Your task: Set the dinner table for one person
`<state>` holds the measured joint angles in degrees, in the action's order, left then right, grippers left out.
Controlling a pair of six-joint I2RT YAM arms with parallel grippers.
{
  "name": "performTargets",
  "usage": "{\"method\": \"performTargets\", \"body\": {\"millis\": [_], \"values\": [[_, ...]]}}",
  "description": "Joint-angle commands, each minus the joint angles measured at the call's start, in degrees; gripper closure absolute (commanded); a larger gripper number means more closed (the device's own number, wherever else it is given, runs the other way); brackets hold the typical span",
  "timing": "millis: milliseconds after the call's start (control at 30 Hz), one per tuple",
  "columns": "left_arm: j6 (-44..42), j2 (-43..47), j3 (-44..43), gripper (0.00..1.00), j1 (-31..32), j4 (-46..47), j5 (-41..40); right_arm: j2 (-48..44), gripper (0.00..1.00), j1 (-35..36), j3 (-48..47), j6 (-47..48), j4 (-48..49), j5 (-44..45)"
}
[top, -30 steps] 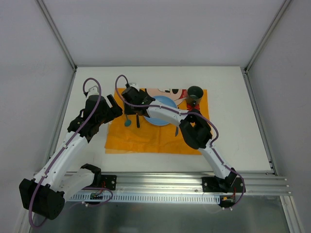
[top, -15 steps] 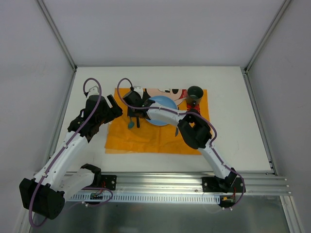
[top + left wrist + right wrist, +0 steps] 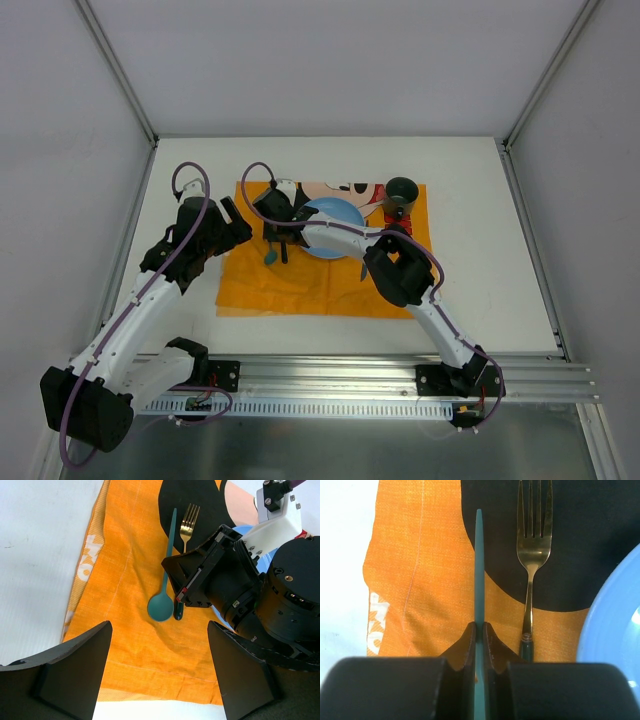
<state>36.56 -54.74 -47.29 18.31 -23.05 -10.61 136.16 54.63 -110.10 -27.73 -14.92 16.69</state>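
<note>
**Layout.** The white bench [image 3: 480, 200] fills the floor of the grey-walled enclosure, with its aluminium rail along the near edge. The orange placemat [image 3: 300, 285] lies at its centre. On the placemat are a blue plate [image 3: 335, 211] and, at the plate's far right, a dark cup [image 3: 402, 190]. Left of the plate lies a gold fork [image 3: 534, 545], and just left of the fork a teal spoon [image 3: 479, 570].

**Pincer state.** The right pincer [image 3: 479, 630] is clamped narrow on the spoon handle, near the bowl end. The left pincer [image 3: 159, 627] is spread wide, holds nothing, and hangs over the placemat's left part.

**Procedure (judged).** The step in hand appears to be laying the spoon beside the fork.
1. Confirm that the bowl rests on the cloth; the frames do not settle this.
2. Align the handle parallel with the fork, close beside it but not touching.
3. Part the jaws fully before any lift.
4. Withdraw straight upward, since a sideways exit could drag the spoon, nudge the fork or wrinkle the cloth.
5. Hold the left arm clear of the right arm's exit path.
</note>
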Motion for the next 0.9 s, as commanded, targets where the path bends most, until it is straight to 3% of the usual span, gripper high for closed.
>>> {"method": "performTargets", "body": {"millis": [0, 433, 667, 867], "values": [[-0.61, 0.34, 0.44, 0.22, -0.11, 0.55, -0.81, -0.19, 1.00, -0.05, -0.29, -1.19, 1.65, 1.16], [0.45, 1.21, 0.88, 0.22, -0.11, 0.64, -1.25, -3.17, 1.00, 0.04, 3.40, 0.30, 2.96, 2.12], [0.10, 4.20, 1.32, 0.23, -0.11, 0.55, -1.87, -14.85, 1.00, 0.83, 11.65, 4.43, 3.49, 5.63], [0.27, 5.70, 1.50, 0.23, -0.11, 0.55, -2.48, -30.93, 1.00, 3.37, 23.33, 6.72, 4.37, 9.59]]}}
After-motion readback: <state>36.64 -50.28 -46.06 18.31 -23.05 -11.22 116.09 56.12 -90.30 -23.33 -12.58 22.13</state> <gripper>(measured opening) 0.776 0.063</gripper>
